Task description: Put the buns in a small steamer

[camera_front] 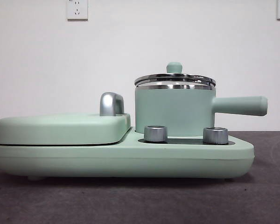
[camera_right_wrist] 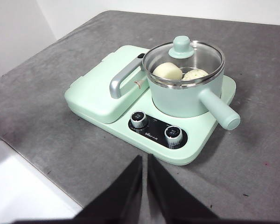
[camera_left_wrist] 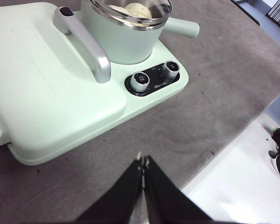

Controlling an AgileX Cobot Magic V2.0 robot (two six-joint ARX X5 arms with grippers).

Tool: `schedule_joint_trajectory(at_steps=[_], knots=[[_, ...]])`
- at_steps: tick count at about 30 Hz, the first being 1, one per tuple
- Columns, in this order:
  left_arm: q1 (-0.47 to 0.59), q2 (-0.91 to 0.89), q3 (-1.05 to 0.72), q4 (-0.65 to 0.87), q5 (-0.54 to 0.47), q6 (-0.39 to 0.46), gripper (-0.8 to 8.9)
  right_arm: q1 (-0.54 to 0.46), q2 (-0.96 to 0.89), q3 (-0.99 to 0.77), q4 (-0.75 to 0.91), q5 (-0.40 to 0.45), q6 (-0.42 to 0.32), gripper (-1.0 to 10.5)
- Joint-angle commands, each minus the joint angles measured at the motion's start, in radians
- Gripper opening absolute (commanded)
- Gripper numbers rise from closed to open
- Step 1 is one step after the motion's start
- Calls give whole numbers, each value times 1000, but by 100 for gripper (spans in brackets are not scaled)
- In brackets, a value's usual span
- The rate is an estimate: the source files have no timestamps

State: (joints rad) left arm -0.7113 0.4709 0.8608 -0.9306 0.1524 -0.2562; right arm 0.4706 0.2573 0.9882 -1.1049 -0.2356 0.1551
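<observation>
The small steamer (camera_front: 173, 111), a mint-green pot with a straight side handle, stands on the right part of the green cooker, its glass lid (camera_right_wrist: 182, 52) with a green knob on top. Through the lid I see the buns inside: a smooth one (camera_right_wrist: 167, 71) and a speckled one (camera_right_wrist: 195, 74). The left wrist view shows the steamer (camera_left_wrist: 123, 35) and the buns (camera_left_wrist: 130, 9) too. My left gripper (camera_left_wrist: 143, 161) is shut and empty above the grey mat, before the cooker. My right gripper (camera_right_wrist: 144, 158) is shut, empty, high up in front of the dials.
The flat green griddle lid (camera_front: 60, 128) with a chrome handle (camera_front: 111, 103) takes the cooker's left part. Two steel dials (camera_front: 156, 133) (camera_front: 215, 135) stand in front of the steamer. A grey mat (camera_front: 140, 200) covers the table; its edge and white floor show in both wrist views.
</observation>
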Motion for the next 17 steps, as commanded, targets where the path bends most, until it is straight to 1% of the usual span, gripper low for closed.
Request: schedule_joint_trajectory(at_steps=[1, 3, 5, 9, 12, 14, 17], knots=[[30, -25, -14, 53, 1, -3, 7, 5, 1, 6, 13, 0, 8, 16], [89, -34, -55, 104, 22, -3, 7, 5, 1, 6, 13, 0, 8, 16], [187, -71, -130, 196, 37, -3, 7, 5, 1, 6, 13, 0, 8, 16], [423, -208, -340, 428, 37, -3, 7, 5, 1, 6, 13, 0, 8, 16], [567, -323, -490, 545, 37, -3, 7, 5, 1, 6, 13, 0, 8, 16], [626, -381, -571, 586, 35, -2, 7, 5, 1, 6, 13, 0, 8, 16], [679, -446, -665, 611, 34, 31, 7, 5, 1, 6, 13, 0, 8, 16]])
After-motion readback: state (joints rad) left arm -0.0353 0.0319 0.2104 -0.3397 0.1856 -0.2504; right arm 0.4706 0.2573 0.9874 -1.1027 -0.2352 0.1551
